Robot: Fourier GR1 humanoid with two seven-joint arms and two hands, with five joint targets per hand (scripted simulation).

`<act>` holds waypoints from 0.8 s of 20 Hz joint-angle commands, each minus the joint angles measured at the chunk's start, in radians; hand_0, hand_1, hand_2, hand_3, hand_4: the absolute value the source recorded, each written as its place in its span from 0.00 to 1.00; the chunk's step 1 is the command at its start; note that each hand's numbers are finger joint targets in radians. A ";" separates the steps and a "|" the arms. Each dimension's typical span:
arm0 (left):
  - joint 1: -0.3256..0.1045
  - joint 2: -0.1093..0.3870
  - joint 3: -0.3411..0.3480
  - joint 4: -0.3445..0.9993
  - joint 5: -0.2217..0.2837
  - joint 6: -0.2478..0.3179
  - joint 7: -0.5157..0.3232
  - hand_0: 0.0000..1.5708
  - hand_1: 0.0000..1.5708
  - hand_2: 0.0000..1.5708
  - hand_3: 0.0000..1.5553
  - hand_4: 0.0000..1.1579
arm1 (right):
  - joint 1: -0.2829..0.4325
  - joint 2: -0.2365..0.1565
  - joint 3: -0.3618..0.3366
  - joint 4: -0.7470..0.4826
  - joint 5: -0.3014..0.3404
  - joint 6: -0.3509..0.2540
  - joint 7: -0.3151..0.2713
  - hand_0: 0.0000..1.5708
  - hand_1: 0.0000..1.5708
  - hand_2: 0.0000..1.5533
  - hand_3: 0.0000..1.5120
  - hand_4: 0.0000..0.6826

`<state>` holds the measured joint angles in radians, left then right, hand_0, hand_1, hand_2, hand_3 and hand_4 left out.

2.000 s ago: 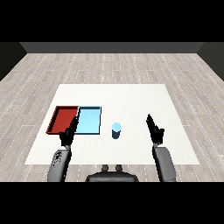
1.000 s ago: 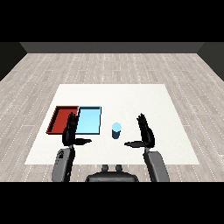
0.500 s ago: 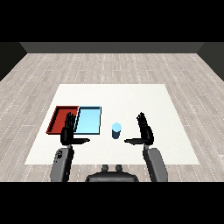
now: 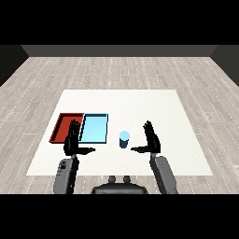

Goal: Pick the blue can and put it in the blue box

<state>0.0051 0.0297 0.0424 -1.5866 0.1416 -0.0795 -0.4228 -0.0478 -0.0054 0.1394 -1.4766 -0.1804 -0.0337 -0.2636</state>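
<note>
A small blue can [image 4: 124, 139] stands upright on the white table [image 4: 140, 107], just right of the light blue tray [image 4: 94, 128]. My right hand [image 4: 151, 139] is open, fingers straight up and thumb pointing left toward the can, a short gap to the can's right. My left hand [image 4: 73, 140] is open too, raised over the near edge where the red tray [image 4: 64, 127] and the blue tray meet. Neither hand touches the can.
The red tray lies directly left of the light blue tray, their sides touching. Bare white table stretches behind the trays and to the right of my right hand. Grey wood floor surrounds the table.
My right hand has moved left from the table's right side toward the can and turned its thumb toward it. The left hand has barely shifted. The can has not moved.
</note>
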 commanded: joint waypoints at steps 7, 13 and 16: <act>-0.043 0.009 0.036 0.121 0.019 -0.029 -0.089 0.00 0.00 0.00 0.00 0.00 | -0.134 0.005 0.030 0.268 -0.079 -0.053 -0.109 0.00 0.00 0.00 0.00 0.00; 0.004 -0.005 0.015 0.094 0.009 -0.030 -0.112 0.00 0.00 0.00 0.00 0.00 | -0.067 0.005 0.138 0.165 -0.111 -0.129 -0.064 0.00 0.00 0.00 0.00 0.00; -0.071 0.038 0.057 0.028 0.045 -0.009 0.020 0.00 0.00 0.00 0.00 0.00 | -0.015 0.005 0.143 0.191 -0.101 -0.105 -0.108 0.00 0.00 0.00 0.00 0.00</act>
<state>-0.0082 0.0468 0.0777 -1.5505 0.1724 -0.0998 -0.4599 -0.1277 -0.0002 0.2529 -1.2450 -0.2866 -0.1365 -0.3676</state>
